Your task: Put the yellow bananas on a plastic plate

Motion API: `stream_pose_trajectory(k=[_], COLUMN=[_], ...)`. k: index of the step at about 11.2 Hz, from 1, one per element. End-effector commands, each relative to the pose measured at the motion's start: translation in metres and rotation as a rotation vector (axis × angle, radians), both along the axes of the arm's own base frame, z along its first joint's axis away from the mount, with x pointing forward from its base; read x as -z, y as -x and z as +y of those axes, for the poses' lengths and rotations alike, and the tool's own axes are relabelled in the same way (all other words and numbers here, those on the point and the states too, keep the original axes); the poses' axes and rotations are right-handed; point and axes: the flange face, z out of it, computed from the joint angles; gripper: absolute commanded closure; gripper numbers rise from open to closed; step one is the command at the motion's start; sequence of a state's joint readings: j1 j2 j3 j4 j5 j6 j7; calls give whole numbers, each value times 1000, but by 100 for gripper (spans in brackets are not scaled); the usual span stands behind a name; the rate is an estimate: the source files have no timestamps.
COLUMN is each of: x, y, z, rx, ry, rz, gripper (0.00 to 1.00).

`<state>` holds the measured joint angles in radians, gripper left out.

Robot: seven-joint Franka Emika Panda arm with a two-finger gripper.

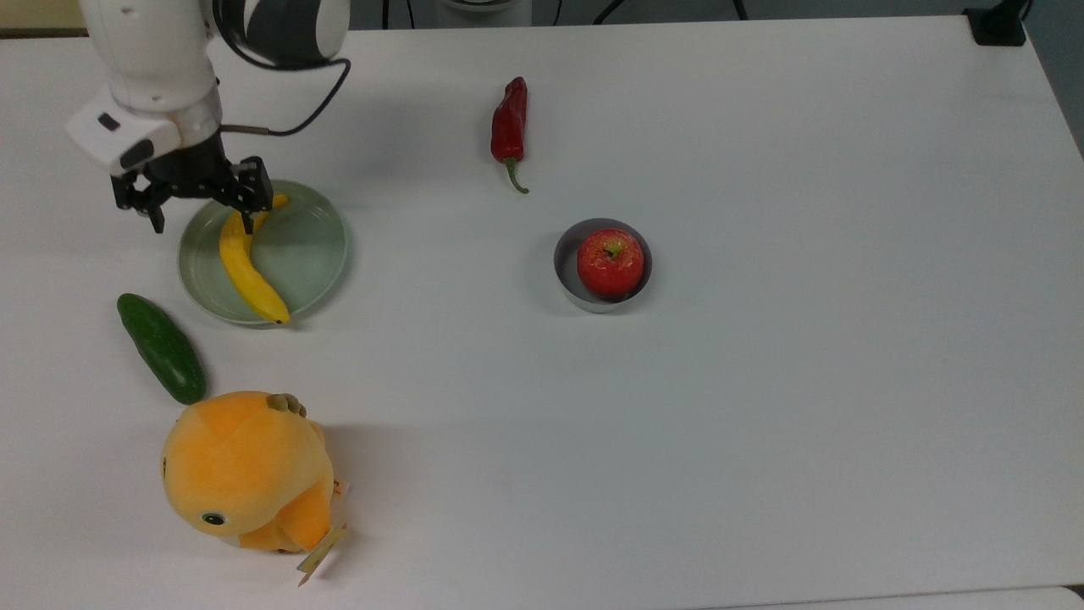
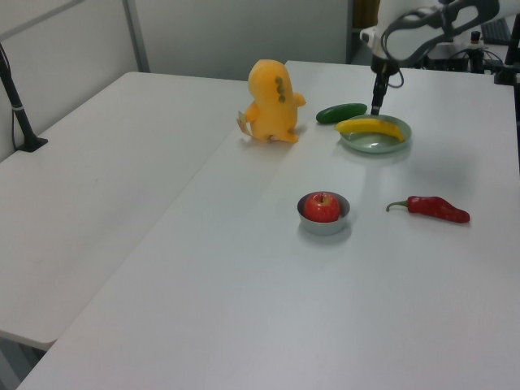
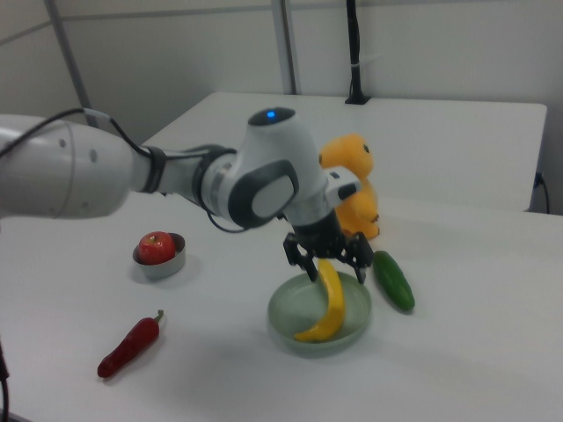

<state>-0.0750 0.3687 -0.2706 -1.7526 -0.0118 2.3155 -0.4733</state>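
The yellow banana [image 1: 246,273] lies on the pale mint-green plate [image 1: 309,254], with its lower tip reaching the rim at the top view's bottom. In the left view the banana [image 2: 370,126] rests across the plate [image 2: 383,146]. My gripper [image 1: 201,222] hangs open above the plate's upper left part in the top view, holding nothing and lifted clear of the fruit. In the right view the gripper [image 3: 336,269] hovers over the banana [image 3: 329,308] and the plate [image 3: 288,318], its fingers [image 3: 310,269] spread wide.
A dark green cucumber [image 1: 161,347] lies just left of the plate in the top view, with an orange plush toy [image 1: 246,470] below it. A red chili pepper [image 1: 509,119] and a red apple [image 1: 610,263] in a small grey bowl [image 1: 566,258] sit further right.
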Motion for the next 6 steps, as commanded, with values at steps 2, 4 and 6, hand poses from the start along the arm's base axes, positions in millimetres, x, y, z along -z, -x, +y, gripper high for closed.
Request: stream_pose_trajectory(k=[2,4,6], x=[-115,-168,-210], y=[33,39,46], z=[23,34,63], rx=[172,291,344], ry=[-79,-144,-284], rz=[-25,-15,0], gripper=[0,0,0])
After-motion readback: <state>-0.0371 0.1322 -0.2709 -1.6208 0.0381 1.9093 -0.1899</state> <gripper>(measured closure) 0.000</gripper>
